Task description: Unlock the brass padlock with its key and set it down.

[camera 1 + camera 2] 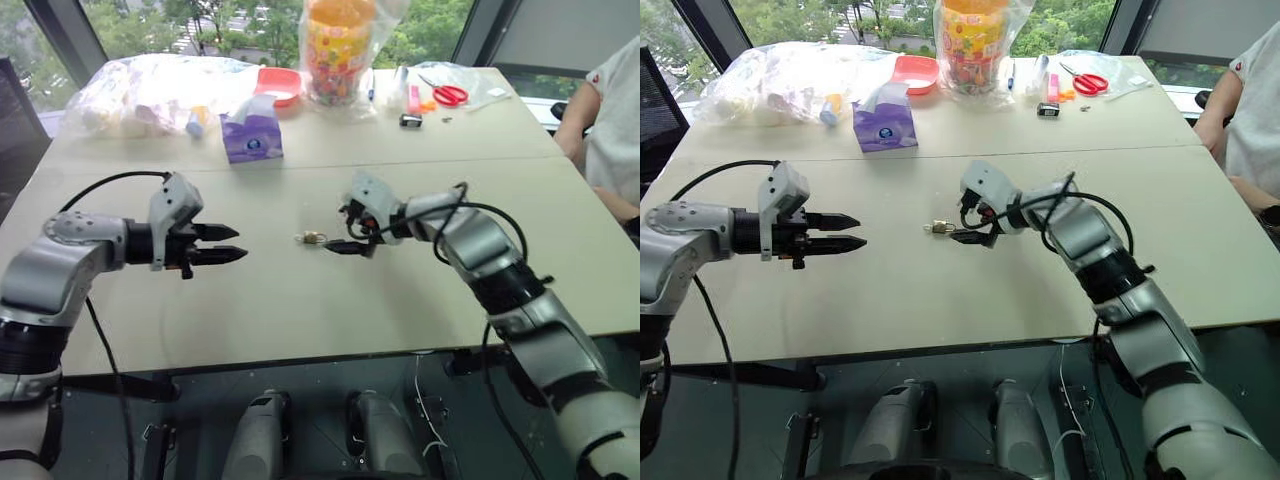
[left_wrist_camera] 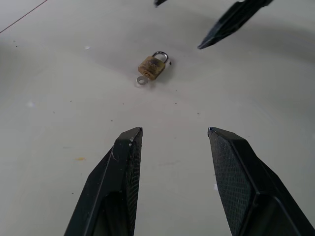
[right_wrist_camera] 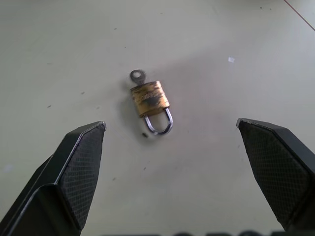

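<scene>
The brass padlock (image 3: 150,98) lies flat on the beige table (image 1: 300,310), mid-table, its silvery shackle closed. The key (image 3: 138,76) sticks out of the padlock's bottom end, showing its round head. My right gripper (image 1: 342,230) hovers low just right of the padlock, open wide, its fingertips (image 3: 86,142) either side of the padlock and apart from it. My left gripper (image 1: 240,244) hangs above the table well to the padlock's left, pointing at it, open with nothing between its fingers (image 2: 123,167). The right gripper's fingertips (image 2: 221,27) appear beyond the padlock in the left wrist view.
At the table's far side stand a purple tissue box (image 1: 252,135), clear plastic bags (image 1: 150,90), a red bowl (image 1: 278,82), a jar of colourful sweets (image 1: 340,45), red-handled scissors (image 1: 450,95) and a small black-and-silver object (image 1: 410,121). A person (image 1: 612,120) sits at the right edge.
</scene>
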